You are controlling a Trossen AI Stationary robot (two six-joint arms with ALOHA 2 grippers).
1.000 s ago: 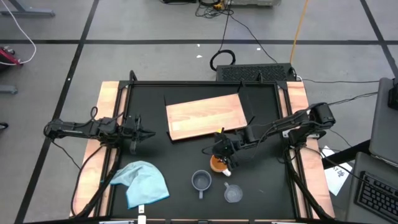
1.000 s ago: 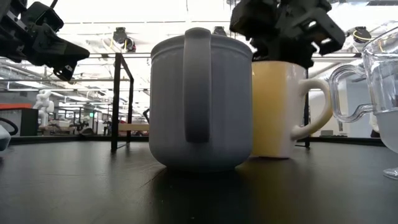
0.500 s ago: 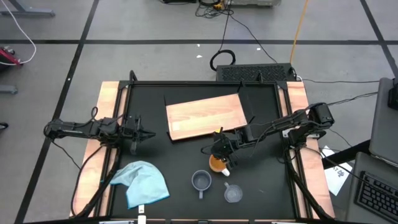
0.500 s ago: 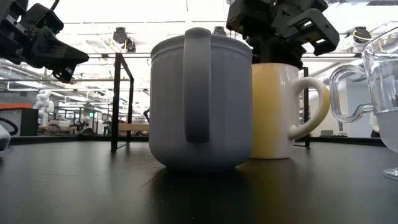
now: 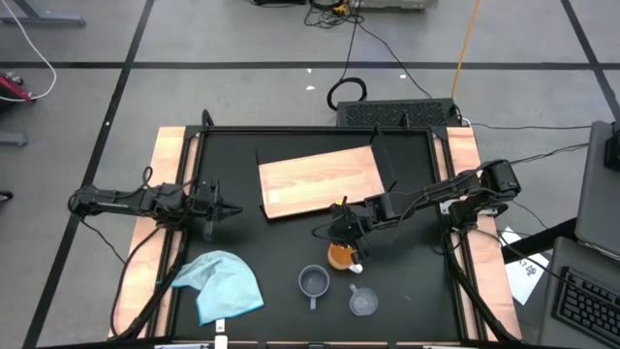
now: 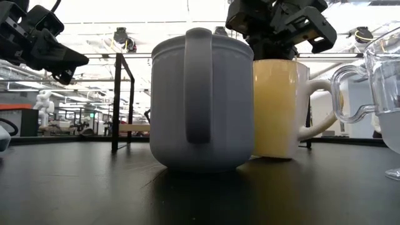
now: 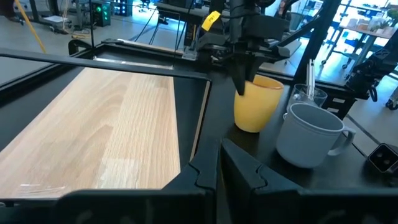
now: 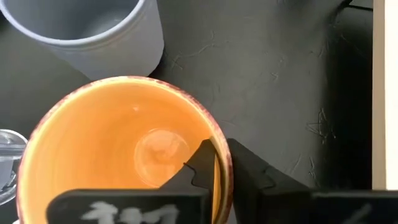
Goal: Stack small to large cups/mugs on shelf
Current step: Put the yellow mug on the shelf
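Right gripper (image 8: pixel 221 163) clamped on rim of orange cup (image 8: pixel 124 152), one finger inside, one outside. Cup on black table (image 5: pixel 417 281) just in front of wooden board (image 5: pixel 320 181), beside grey cup (image 5: pixel 313 282) and clear cup (image 5: pixel 362 301). Left gripper (image 7: pixel 219 167) closed, empty, by left rail.

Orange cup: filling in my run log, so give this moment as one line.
right gripper: shut on orange cup rim | cup: on table | left gripper: shut, idle at left | shelf: bare
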